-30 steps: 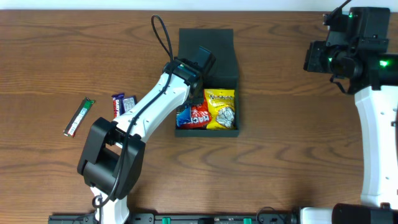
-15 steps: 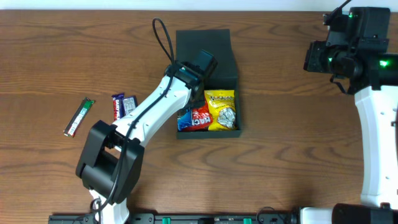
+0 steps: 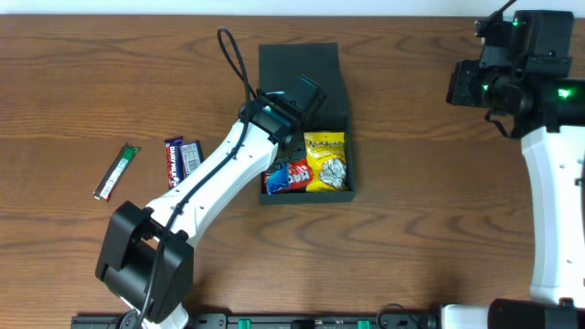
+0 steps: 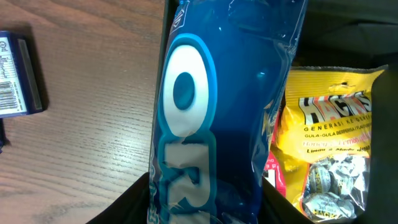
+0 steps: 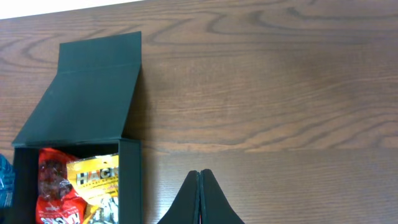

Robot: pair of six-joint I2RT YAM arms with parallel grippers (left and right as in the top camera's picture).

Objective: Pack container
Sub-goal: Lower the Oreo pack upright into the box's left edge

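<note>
Right now the left gripper is closed partway on a glossy blue packet, holding it at the left wall of the container. The black box sits directly below this gripper, its flap lid open beyond it. Just beside the blue packet lie a yellow packet and a red packet.

Out past the box's left wall, two dark blue bars and a green stick lie on the table, which is brown wood grain with a pale strip along its far edge. The right gripper hangs pinched shut over the wood, with the container ahead to its left.

The yellow packet reads "HACKS", the blue one shows a white oval and a large R, and one bar carries a barcode. Since a second ago the left arm's big lower joint has swung down and left, and the box has shifted slightly.
</note>
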